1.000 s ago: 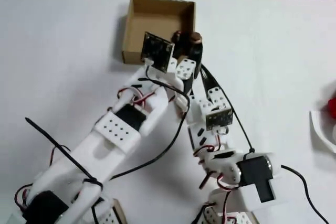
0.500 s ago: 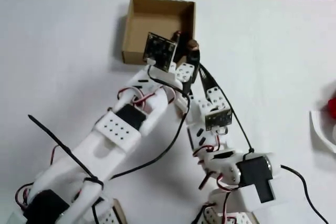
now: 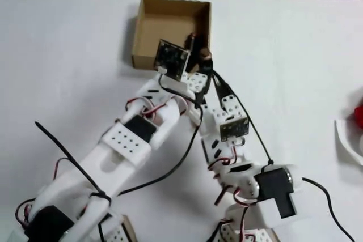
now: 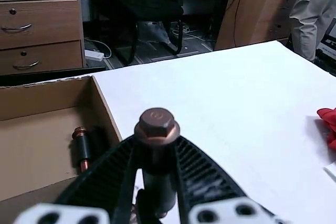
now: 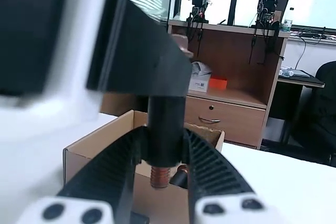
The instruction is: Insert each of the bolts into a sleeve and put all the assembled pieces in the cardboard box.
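Black ribbed fingers of the left gripper (image 4: 156, 145) are pressed together on a bolt (image 4: 156, 125), just under its six-sided copper head, and the bolt is held standing up. The lower part of the bolt is tucked inside a black sleeve (image 5: 166, 124). The sleeve is squeezed from both sides by the right gripper (image 5: 164, 135), whose fingers are shut on it below the left one. A bit of copper thread (image 5: 159, 176) is seen poking out under the sleeve. So the one piece is held by both arms at once, in the air, right by the near right corner of the cardboard box (image 4: 47, 98). It cannot be told if it is over the rim or just outside it. From above, the long left arm (image 3: 127, 140) is seen stretched across from the near left, and the shorter right arm (image 3: 232, 134) is bent up beside it, with the two tips meeting at the box. Inside the box, a second bolt in a sleeve (image 4: 81, 148) is seen close to the right wall. The box is open at the top and is set on a white table (image 3: 74, 43). Well off to the right, something red (image 4: 328, 121) is seen on the table. Farther back, wooden drawers (image 4: 37, 30) and a dark chair (image 4: 152, 9) are seen in the room.
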You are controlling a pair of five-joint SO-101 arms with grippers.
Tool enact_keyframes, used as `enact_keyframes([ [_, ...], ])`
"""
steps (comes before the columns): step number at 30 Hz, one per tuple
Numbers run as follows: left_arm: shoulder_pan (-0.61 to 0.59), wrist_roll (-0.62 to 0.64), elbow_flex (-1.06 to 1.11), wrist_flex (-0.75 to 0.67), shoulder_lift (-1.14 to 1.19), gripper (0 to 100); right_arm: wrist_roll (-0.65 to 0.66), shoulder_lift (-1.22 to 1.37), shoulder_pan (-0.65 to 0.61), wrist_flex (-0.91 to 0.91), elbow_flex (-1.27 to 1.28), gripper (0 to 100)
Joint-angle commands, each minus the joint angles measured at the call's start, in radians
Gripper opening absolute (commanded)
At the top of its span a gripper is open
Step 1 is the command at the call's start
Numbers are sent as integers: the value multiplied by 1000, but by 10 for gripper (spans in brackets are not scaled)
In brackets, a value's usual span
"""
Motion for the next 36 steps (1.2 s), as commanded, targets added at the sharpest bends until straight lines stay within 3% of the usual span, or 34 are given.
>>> enact_keyframes([
  [1, -17, 14, -2, 3, -11, 27, -2, -12, -2, -8, -34, 20],
  [13, -98, 112, -2, 9, -12, 62, -2, -12, -1, -8, -34, 20],
  [17, -89, 112, -1, 11, -12, 142, -2, -12, -2, -8, -35, 20],
  [30, -66, 104, 5, 12, -11, 146, 0, -12, 1, -8, -35, 20],
  [36, -21, 81, -36, 89, -9, 173, 0, -12, 1, -8, -35, 20],
])
